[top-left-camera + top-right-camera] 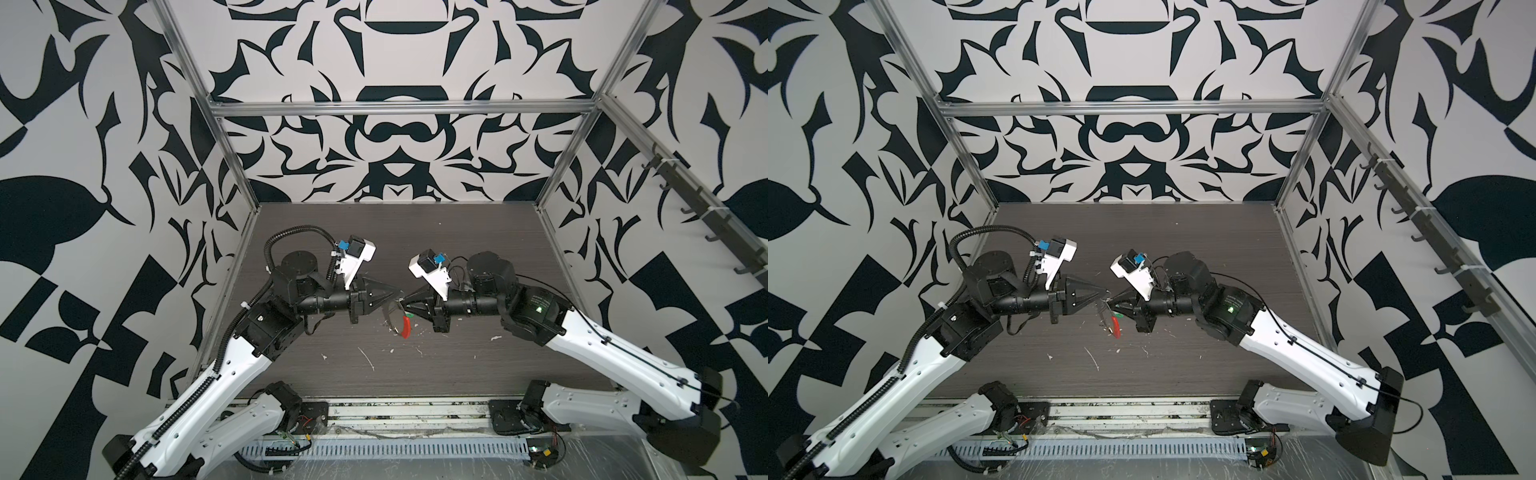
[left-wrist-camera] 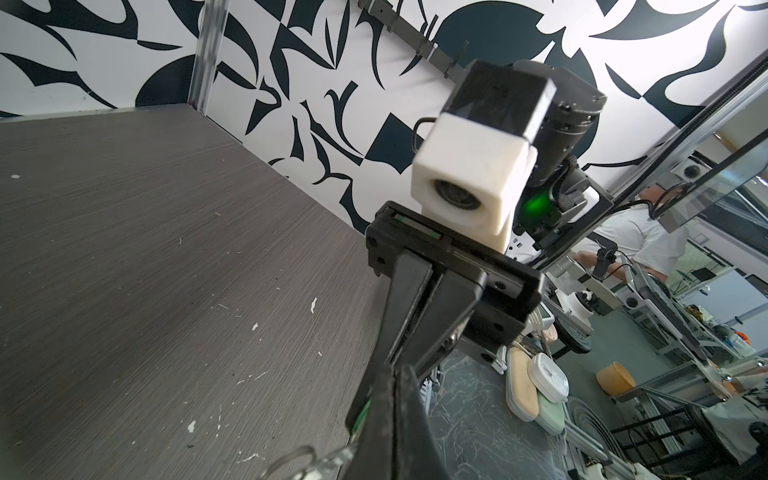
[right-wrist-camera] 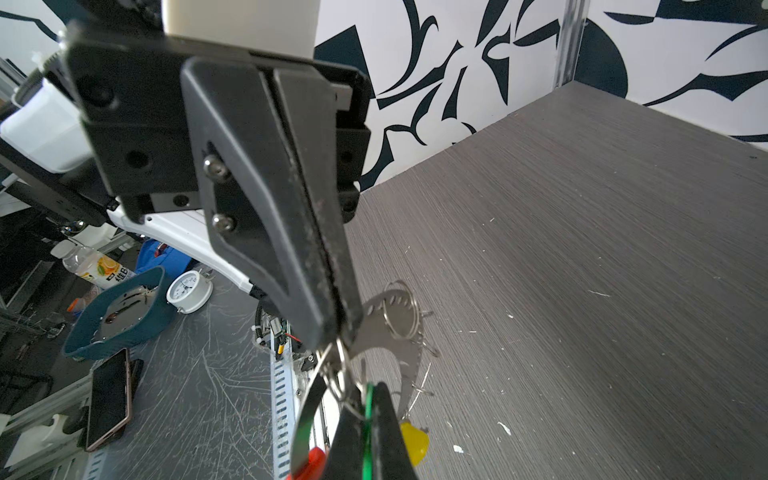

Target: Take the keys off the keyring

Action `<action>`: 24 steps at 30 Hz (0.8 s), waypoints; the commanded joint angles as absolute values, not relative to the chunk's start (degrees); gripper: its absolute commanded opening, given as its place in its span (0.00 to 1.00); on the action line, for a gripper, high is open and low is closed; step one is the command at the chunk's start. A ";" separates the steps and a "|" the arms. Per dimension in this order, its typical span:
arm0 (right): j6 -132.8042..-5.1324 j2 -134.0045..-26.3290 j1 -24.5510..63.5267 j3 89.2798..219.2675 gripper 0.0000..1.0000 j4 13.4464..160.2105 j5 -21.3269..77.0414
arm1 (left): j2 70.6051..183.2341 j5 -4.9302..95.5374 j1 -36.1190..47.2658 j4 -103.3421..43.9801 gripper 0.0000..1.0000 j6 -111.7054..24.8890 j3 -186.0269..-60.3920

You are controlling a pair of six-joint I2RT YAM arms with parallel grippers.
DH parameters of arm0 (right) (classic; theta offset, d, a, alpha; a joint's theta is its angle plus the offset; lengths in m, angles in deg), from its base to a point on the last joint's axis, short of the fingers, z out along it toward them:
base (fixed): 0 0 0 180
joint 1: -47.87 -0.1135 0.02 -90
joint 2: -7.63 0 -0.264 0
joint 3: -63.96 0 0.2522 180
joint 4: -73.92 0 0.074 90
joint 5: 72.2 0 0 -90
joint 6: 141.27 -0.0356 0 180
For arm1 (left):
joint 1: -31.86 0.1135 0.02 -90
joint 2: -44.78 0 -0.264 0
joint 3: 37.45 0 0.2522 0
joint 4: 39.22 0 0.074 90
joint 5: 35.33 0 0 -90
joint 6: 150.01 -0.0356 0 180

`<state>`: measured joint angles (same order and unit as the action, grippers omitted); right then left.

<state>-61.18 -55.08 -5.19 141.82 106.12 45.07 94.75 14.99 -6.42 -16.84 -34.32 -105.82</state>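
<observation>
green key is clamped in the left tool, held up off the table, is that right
Wrong tool: the green key is clamped in the right tool, held up off the table; the left tool grips the keyring. The right wrist view shows it.

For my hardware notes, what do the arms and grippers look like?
The left arm and right arm: white shells, black joints. The left gripper and right gripper: black wedge fingers, each with a white camera block and blue clip. A ribbed black hose follows the left arm; a thin cable and green light mark the right.
</observation>
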 commanded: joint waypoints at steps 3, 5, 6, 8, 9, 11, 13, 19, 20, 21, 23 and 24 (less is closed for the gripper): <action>-59.40 -54.58 -6.71 142.93 0.00 107.44 44.42 | 94.35 13.61 -6.61 -19.61 0.00 -35.37 -106.46; -58.86 -53.77 -6.75 143.23 0.14 108.45 43.95 | 94.39 12.19 -6.59 -18.69 0.00 -36.03 -106.82; -58.67 -53.36 -6.71 143.42 0.22 109.06 43.63 | 94.42 11.75 -6.60 -18.25 0.00 -36.31 -106.96; -58.26 -52.00 -6.71 143.46 0.33 109.44 43.05 | 94.31 11.05 -6.57 -17.17 0.00 -37.10 -107.39; -58.05 -51.32 -6.71 143.55 0.35 109.48 42.94 | 94.35 10.77 -6.59 -16.90 0.00 -37.37 -107.54; -57.53 -50.03 -6.75 143.73 0.39 109.48 42.47 | 94.26 10.17 -6.56 -16.34 0.00 -37.91 -107.63; -57.51 -48.88 -6.72 143.81 0.41 108.79 41.51 | 94.35 9.31 -6.55 -15.94 0.00 -38.34 -107.89; -59.03 -47.37 -5.12 142.21 0.46 101.91 44.60 | 94.94 8.71 -6.60 -15.61 0.00 -38.71 -108.06; -60.17 -48.00 -4.05 142.17 0.46 100.51 47.28 | 94.88 8.89 -6.60 -15.83 0.00 -38.67 -107.99; -61.41 -48.44 -3.08 141.95 0.46 98.80 49.44 | 94.83 9.03 -6.59 -16.03 0.00 -38.66 -107.82; -64.54 -49.42 -1.20 140.96 0.46 94.46 52.84 | 94.70 9.36 -6.61 -16.39 0.00 -38.66 -107.64; -66.07 -49.96 -0.31 140.68 0.46 92.90 54.40 | 94.69 9.45 -6.62 -16.65 0.00 -38.57 -107.63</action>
<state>-61.55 -48.79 -2.21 141.53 101.26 48.31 95.10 10.27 -6.42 -16.20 -37.60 -106.39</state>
